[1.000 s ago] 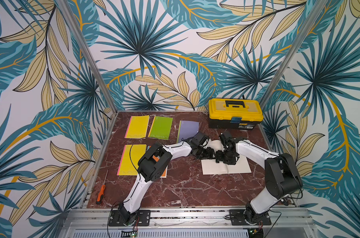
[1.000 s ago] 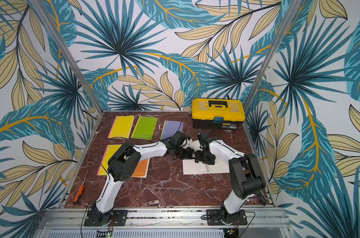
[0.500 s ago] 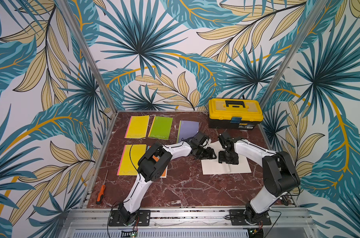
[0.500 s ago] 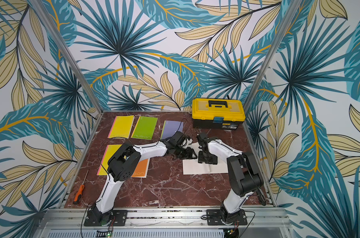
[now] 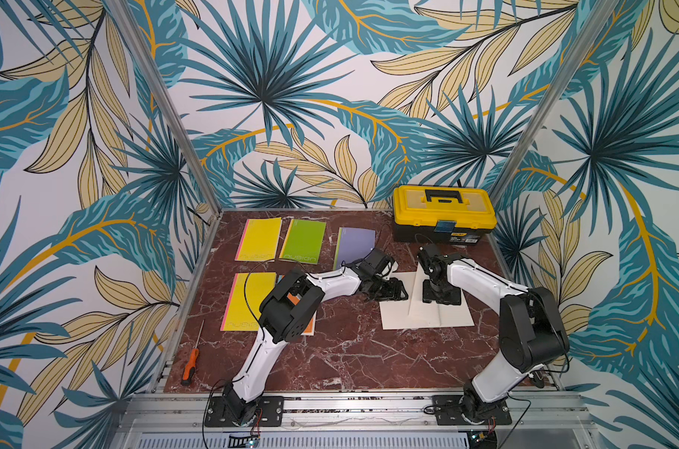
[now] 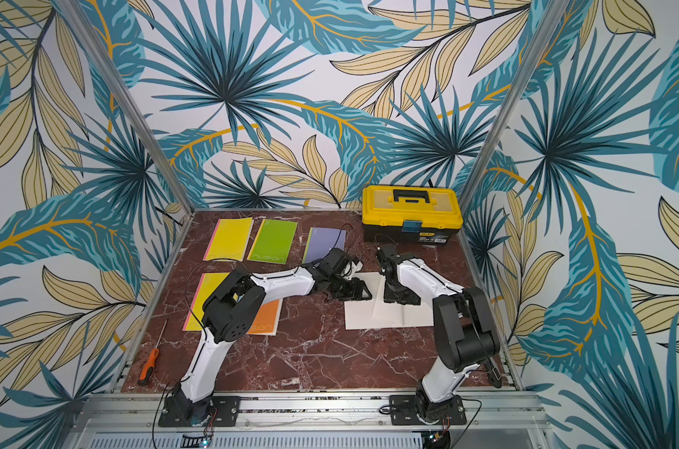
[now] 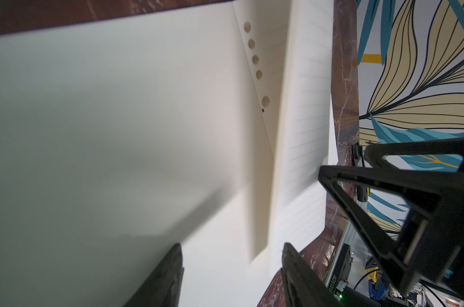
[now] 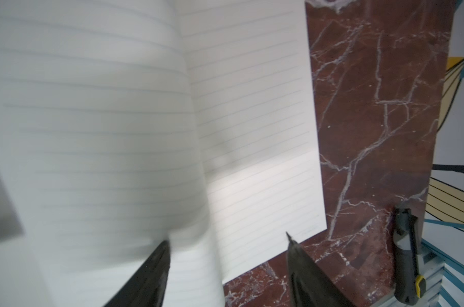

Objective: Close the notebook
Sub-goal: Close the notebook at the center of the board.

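Observation:
The notebook lies open on the marble table, right of centre, showing white lined pages. One leaf near the spine stands partly raised. My left gripper sits low at the notebook's far left corner. In the left wrist view it is open, with the blank page beyond its fingers. My right gripper rests over the far middle of the pages. It is open, and a curling lined leaf runs past one finger.
A yellow toolbox stands at the back right. Closed yellow, green and purple notebooks lie at the back left, another yellow one and an orange one nearer. A screwdriver lies near the front left corner.
My right gripper has slid right across the pages, away from my left gripper. The left arm has hardly moved.

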`<state>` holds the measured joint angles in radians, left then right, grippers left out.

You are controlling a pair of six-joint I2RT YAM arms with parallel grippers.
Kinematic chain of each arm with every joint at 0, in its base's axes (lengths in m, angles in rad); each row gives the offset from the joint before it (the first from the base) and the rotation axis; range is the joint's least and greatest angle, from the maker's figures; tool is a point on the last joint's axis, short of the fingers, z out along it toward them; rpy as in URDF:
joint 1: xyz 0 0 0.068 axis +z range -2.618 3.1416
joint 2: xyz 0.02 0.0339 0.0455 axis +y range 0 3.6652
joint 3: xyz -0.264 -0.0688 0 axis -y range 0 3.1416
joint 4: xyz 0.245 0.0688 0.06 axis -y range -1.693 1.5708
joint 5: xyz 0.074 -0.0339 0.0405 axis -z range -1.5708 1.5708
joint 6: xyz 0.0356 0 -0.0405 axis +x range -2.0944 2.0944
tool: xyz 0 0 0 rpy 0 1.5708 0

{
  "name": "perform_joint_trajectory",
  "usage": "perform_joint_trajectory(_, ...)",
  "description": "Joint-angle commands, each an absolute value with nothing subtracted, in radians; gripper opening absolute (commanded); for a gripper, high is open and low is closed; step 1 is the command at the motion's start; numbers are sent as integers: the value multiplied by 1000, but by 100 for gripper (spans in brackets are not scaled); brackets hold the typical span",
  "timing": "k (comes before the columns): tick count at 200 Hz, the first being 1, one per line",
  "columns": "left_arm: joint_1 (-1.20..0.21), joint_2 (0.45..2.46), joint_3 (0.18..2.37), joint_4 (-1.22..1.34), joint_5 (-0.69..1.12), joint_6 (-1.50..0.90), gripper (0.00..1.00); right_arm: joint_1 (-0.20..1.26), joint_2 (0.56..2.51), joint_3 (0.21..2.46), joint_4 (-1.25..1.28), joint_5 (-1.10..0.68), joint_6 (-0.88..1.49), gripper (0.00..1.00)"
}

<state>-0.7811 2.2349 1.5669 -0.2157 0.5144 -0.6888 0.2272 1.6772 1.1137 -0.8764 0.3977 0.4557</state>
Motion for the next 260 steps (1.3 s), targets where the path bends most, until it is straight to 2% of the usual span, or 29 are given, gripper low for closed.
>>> perform_joint_trajectory(1, -764, 2260, 1510, -332, 452, -690, 60, 173, 1646, 1115, -945, 468, 463, 69)
perform_joint_trajectory(43, -761, 2260, 1511, -326, 457, -690, 61, 73, 1541, 1137, -979, 475, 470, 69)
perform_joint_trajectory(76, -761, 2262, 1511, -326, 459, -689, 60, 61, 1442, 1218, -1026, 474, 464, 67)
perform_joint_trajectory(108, -761, 2260, 1509, -320, 462, -686, 60, 61, 1375, 1290, -1042, 390, 415, 63)
perform_joint_trajectory(140, -761, 2239, 1511, -303, 468, -664, 60, 68, 1391, 1283, -1029, 267, 374, 50)
perform_joint_trajectory(165, -762, 2187, 1523, -317, 446, -638, 60, 76, 1421, 1211, -965, 188, 372, 29)
perform_joint_trajectory(183, -762, 2125, 1510, -322, 415, -621, 61, 82, 1438, 1165, -919, 144, 375, 19)
perform_joint_trajectory(227, -761, 1977, 1489, -409, 327, -570, 62, 97, 1496, 1115, -848, 45, 373, 11)
perform_joint_trajectory(260, -755, 1956, 1470, -451, 286, -570, 62, 122, 1561, 1107, -806, -11, 379, 8)
